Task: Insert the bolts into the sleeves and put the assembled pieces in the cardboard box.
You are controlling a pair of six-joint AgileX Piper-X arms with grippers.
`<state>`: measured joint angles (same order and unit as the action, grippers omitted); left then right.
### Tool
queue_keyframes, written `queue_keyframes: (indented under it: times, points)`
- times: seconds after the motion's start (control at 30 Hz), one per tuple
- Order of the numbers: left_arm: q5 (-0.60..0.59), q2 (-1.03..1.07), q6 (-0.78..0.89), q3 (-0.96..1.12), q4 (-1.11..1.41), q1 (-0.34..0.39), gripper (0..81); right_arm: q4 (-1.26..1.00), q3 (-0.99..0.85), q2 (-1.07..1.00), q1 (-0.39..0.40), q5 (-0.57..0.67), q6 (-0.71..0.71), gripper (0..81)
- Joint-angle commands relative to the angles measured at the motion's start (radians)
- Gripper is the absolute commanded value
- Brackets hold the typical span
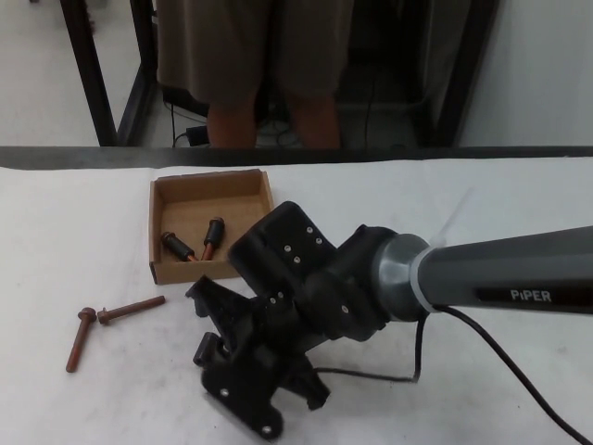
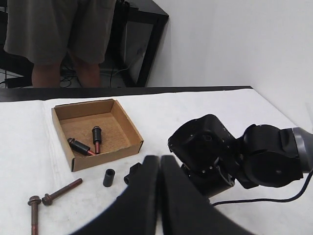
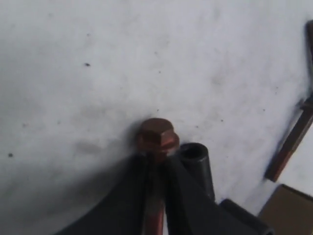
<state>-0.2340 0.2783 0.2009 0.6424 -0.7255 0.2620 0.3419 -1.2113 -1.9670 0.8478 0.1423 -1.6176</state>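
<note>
My right gripper point(image 3: 155, 161) is shut on a copper bolt point(image 3: 156, 137), low over the white bench, with the hex head sticking out past the fingertips. A black sleeve point(image 3: 198, 169) lies right beside that bolt; it is a loose sleeve, farther from the cardboard box than the one just in front of it. The box point(image 1: 211, 181) holds two assembled pieces point(image 1: 178, 247) point(image 1: 214, 237). Two loose bolts point(image 1: 79, 338) point(image 1: 130, 309) lie left of the right gripper point(image 1: 199, 301). My left gripper point(image 2: 159, 161) is shut with nothing in it, back from the bench.
The right arm's bulky wrist point(image 1: 334, 287) covers the bench's middle, and its black cable point(image 1: 519, 371) trails across the right side. The bench's far edge point(image 1: 371, 156) runs just behind the box. Bare white surface point(image 1: 519, 204) lies to the right.
</note>
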Motion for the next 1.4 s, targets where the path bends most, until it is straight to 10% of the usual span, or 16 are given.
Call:
queue_keyframes:
  times: [0.0,0.33,0.57,0.83,1.37]
  points:
    - [0.008,-0.007,0.0,-0.001,0.004,0.005,0.8,0.013,0.0,0.009,0.003,0.0,0.071,0.0]
    - [0.008,-0.007,0.0,-0.001,0.004,0.005,0.1,0.162,0.003,0.325,0.047,-0.004,0.53,0.0]
    - [0.001,0.096,-0.021,-0.001,-0.059,0.005,15.5,0.392,0.003,0.599,0.047,-0.004,0.813,0.0]
    - [0.001,0.416,-0.078,-0.001,-0.071,0.008,39.8,0.679,0.003,0.833,0.044,-0.02,0.951,0.0]
    - [0.051,1.077,-0.119,0.027,0.259,0.147,40.5,0.806,0.003,0.963,0.042,-0.107,1.193,0.0]
